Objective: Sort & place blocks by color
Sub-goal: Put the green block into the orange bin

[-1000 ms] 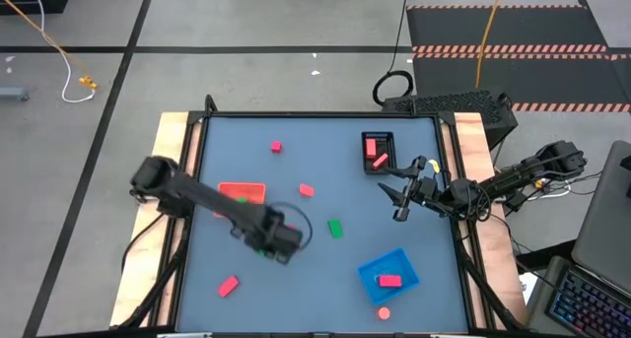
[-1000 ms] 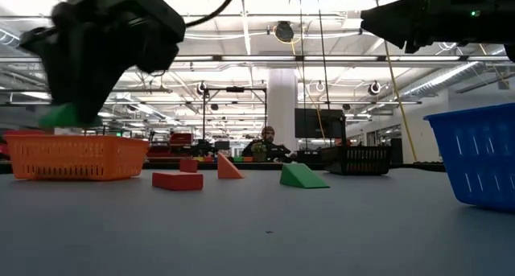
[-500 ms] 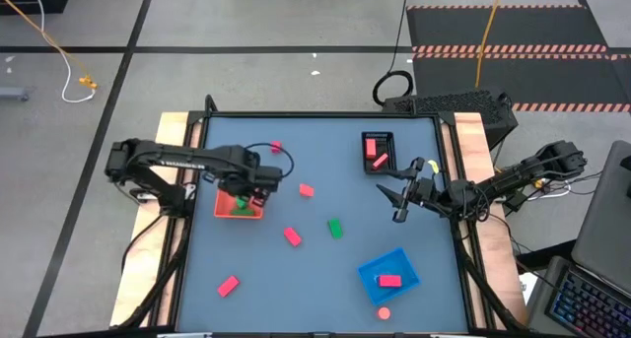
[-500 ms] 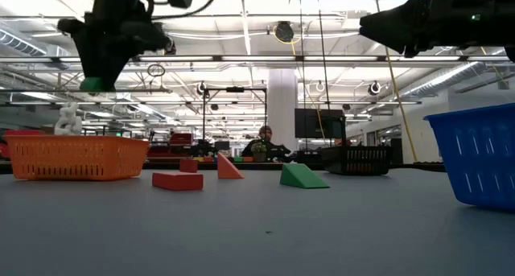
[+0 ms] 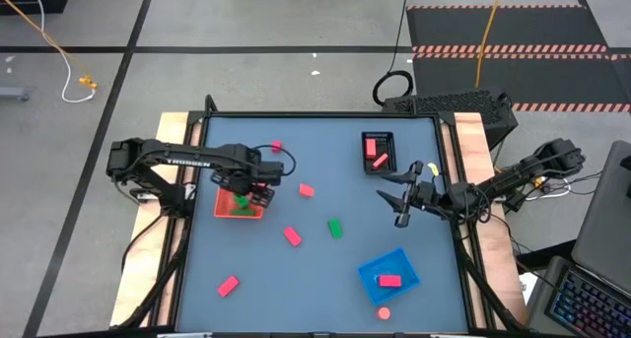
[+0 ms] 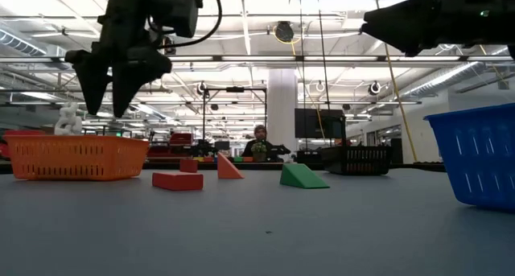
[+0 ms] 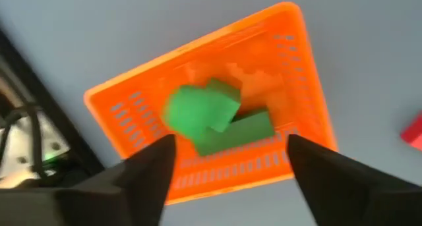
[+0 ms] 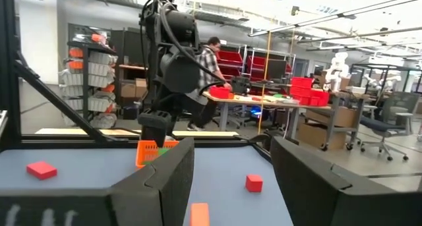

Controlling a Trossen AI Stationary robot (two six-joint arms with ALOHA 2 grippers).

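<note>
High view: left end effector (image 5: 246, 192) over the orange tray (image 5: 225, 211) at the tabletop's (image 5: 315, 279) left side. Red blocks (image 5: 293, 236) and one green block (image 5: 335, 228) lie scattered; more sit in the black tray (image 5: 367, 157) and blue tray (image 5: 380, 265). Right end effector (image 5: 401, 195) hangs mid-right.

Low view: left fingers (image 6: 125, 87) spread, empty, above the orange tray.

Left wrist view: green blocks (image 7: 217, 120) lie inside the orange tray, released.

Right wrist view: right fingers (image 8: 165, 180) apart, nothing between.
</note>
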